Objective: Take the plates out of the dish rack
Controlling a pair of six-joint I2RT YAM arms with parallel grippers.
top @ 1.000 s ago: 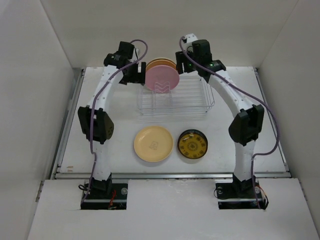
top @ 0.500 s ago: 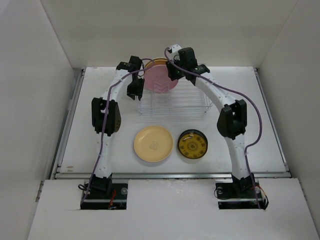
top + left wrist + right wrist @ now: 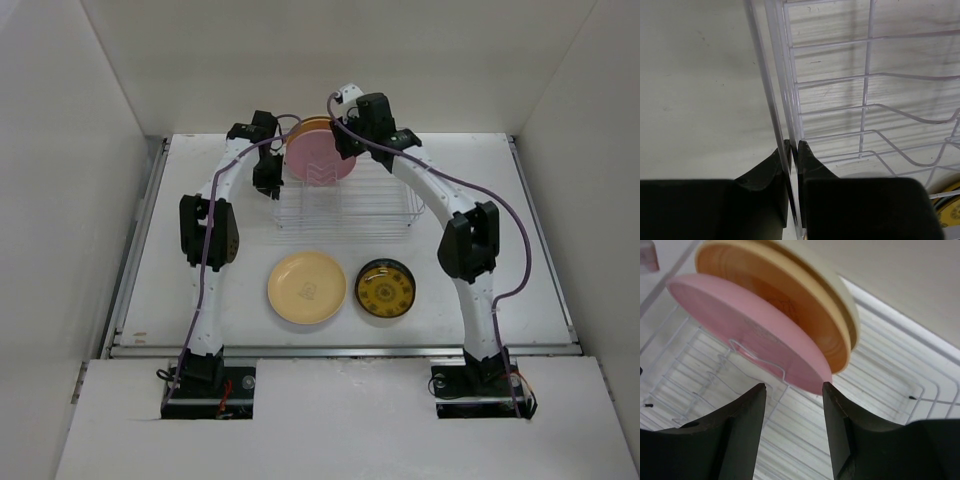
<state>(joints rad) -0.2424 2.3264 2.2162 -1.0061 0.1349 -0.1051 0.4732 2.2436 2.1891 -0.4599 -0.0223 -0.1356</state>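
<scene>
Left gripper (image 3: 791, 146) pinched the thin-wire dish rack (image 3: 783, 75) rim; I saw right gripper (image 3: 793, 388) spread, smooth round pink plate (image 3: 740, 325) at twelve o'clock

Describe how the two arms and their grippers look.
The left arm and right arm are slim white links with bulky black joint housings, a purple cable trailing along each. The left gripper and right gripper have dark matte wedge-shaped fingers.

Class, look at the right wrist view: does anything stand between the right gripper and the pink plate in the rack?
Nothing visible does. The open right gripper sits at the lower rim of the pink plate. One thin divider wire of the dish rack rises against the plate's near face.
</scene>
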